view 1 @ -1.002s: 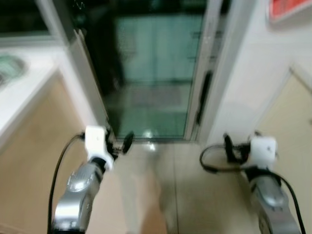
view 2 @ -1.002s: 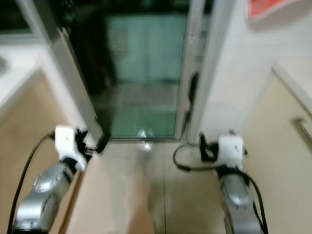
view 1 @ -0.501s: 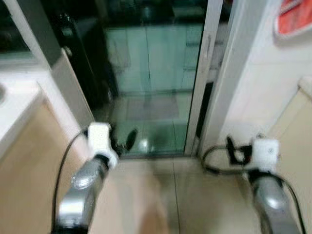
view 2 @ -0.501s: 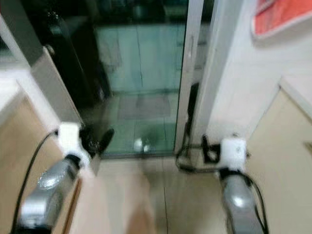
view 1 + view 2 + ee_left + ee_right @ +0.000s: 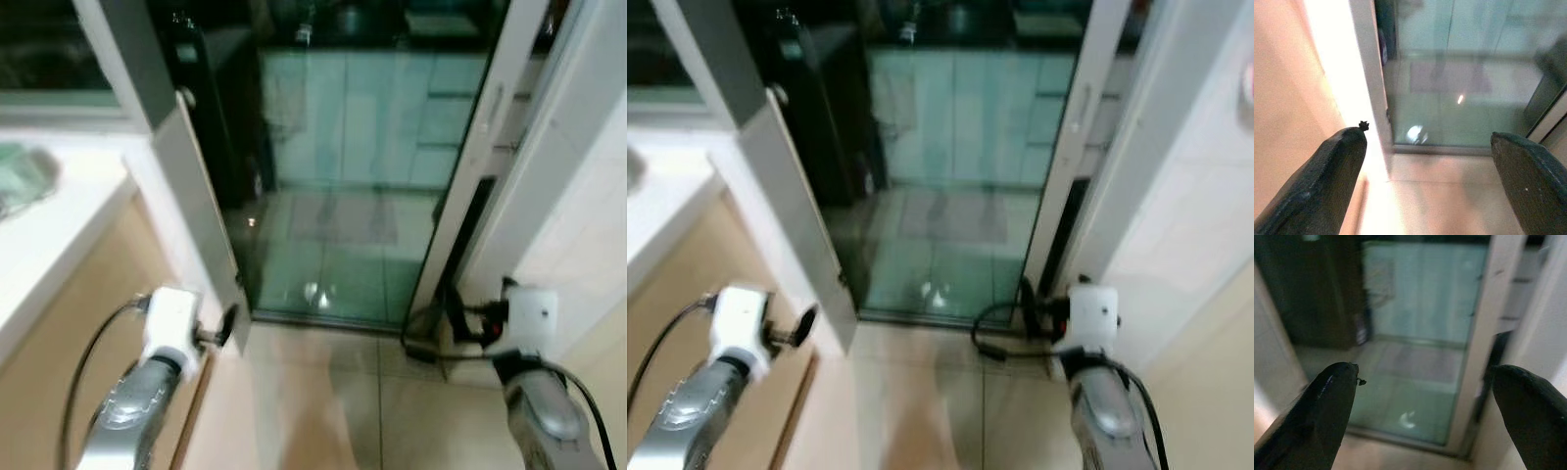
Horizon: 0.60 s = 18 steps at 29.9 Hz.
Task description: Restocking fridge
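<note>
Narrow kitchen passage with pale floor tiles (image 5: pixel 323 411), leading to a glass sliding door (image 5: pixel 362 186) straight ahead. No fridge or stock made out anywhere; beyond the glass, only greenish cabinet fronts and a dark tall shape at the left, too blurred and dim to identify. Bright glare spot on the tiles just past the door track (image 5: pixel 315 292). White door frame (image 5: pixel 480 186) standing at the right of the glass, a dark strip beside it hard to read. Left gripper (image 5: pixel 1430 181) raised close by the beige cabinet side (image 5: pixel 88 294), fingers spread wide, holding nothing. Right gripper (image 5: pixel 1425 411) raised near the white wall (image 5: pixel 578 225), fingers likewise parted and empty. White countertop (image 5: pixel 49 235) cut off at the left edge, something greenish on it, blurred.
</note>
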Available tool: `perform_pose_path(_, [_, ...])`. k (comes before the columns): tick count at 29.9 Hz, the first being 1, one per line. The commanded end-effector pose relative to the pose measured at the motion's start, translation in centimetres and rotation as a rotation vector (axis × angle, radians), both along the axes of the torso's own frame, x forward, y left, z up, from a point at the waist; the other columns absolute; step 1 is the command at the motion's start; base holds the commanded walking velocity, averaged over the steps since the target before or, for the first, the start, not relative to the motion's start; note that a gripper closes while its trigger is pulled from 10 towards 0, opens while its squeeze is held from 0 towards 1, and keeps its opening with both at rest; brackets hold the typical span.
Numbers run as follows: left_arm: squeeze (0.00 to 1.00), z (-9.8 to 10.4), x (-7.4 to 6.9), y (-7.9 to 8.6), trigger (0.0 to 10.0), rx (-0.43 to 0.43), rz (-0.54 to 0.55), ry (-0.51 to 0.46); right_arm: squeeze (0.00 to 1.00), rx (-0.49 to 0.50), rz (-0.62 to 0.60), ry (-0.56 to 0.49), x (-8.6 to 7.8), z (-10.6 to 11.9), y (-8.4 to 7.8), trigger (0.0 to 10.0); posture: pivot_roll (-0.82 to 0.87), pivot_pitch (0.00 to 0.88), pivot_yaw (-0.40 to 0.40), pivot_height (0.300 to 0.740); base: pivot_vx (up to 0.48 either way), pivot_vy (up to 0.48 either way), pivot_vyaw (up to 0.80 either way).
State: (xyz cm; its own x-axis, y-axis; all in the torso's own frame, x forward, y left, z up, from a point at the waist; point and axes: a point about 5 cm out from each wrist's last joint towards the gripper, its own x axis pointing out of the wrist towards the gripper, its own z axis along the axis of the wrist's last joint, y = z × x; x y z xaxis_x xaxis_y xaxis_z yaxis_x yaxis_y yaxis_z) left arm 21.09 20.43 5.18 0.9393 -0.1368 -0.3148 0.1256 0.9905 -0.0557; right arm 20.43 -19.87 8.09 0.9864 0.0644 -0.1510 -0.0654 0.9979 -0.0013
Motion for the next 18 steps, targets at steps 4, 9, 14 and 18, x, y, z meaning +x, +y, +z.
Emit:
perform_pose_path(4, [0.0,2.6,0.8,-3.2,10.0,-0.069,-0.085,-0.132,0.0,0.026,0.031,-0.024,0.8,0.6,0.6,10.0,-0.19,0.0,0.038,0.74,0.0,0.0,0.0])
perform_pose_path(9, [0.0,3.3,1.2,-3.4,10.0,-0.083,-0.075,-0.145,0.0,0.033,0.008,-0.036,1.1,1.2,0.4,10.0,-0.18,0.0,0.037,0.74,0.0,0.0,0.0])
perform_pose_path(14, [0.0,3.6,1.3,-3.2,10.0,-0.099,-0.072,-0.138,0.0,0.019,-0.006,-0.022,0.7,1.0,0.2,10.0,-0.19,0.0,0.049,0.74,0.0,0.0,0.0])
perform_pose_path(18, [0.0,3.6,1.9,-3.0,10.0,-0.105,-0.059,-0.133,0.0,0.029,-0.007,-0.017,0.7,0.8,0.2,10.0,-0.19,0.0,0.051,0.74,0.0,0.0,0.0])
